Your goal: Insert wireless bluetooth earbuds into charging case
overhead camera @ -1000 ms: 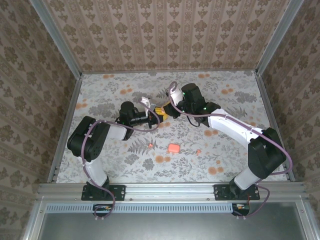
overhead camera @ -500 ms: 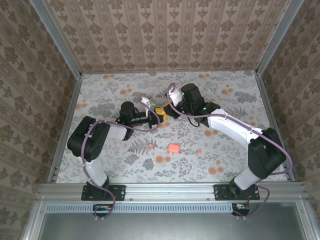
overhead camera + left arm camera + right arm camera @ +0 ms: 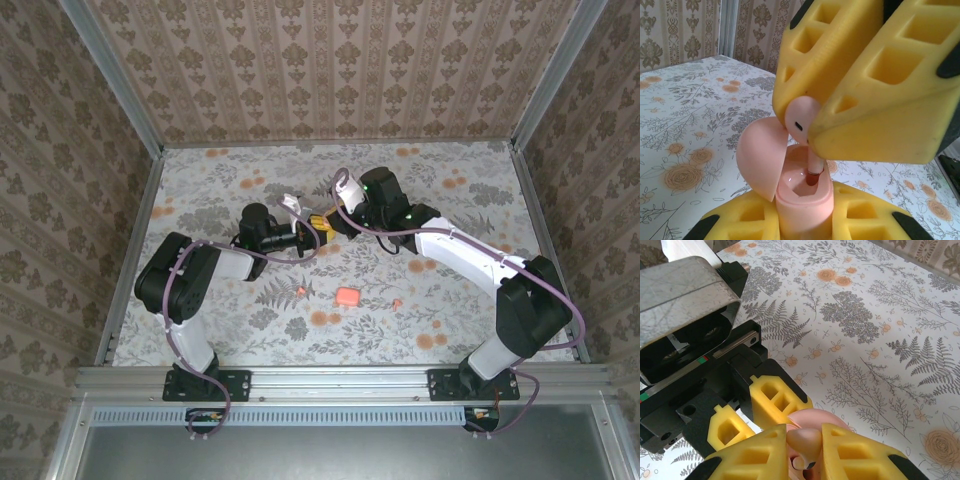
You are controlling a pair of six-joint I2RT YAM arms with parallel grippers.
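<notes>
My left gripper (image 3: pixel 802 222) is shut on a pale pink charging case (image 3: pixel 805 200), held upright with its lid (image 3: pixel 760 155) swung open to the left. My right gripper (image 3: pixel 805 455) is shut on a pale pink earbud (image 3: pixel 801 117) from above. The earbud's stem reaches down into a socket of the case, with its tip at the socket's mouth. In the top view the two grippers meet mid-table, left gripper (image 3: pixel 310 226) and right gripper (image 3: pixel 331 221) tip to tip. In the right wrist view the earbud (image 3: pixel 807 437) sits between my yellow fingers, with the lid (image 3: pixel 825 416) behind it.
On the flower-print table (image 3: pixel 460 170) lie a salmon-pink rounded square (image 3: pixel 348 296) and two tiny coral nubs (image 3: pixel 302 291) (image 3: pixel 397 302), all nearer than the grippers. Patterned walls (image 3: pixel 330 60) close in the table on three sides.
The right gripper has stayed where it was. Both grips are unchanged.
</notes>
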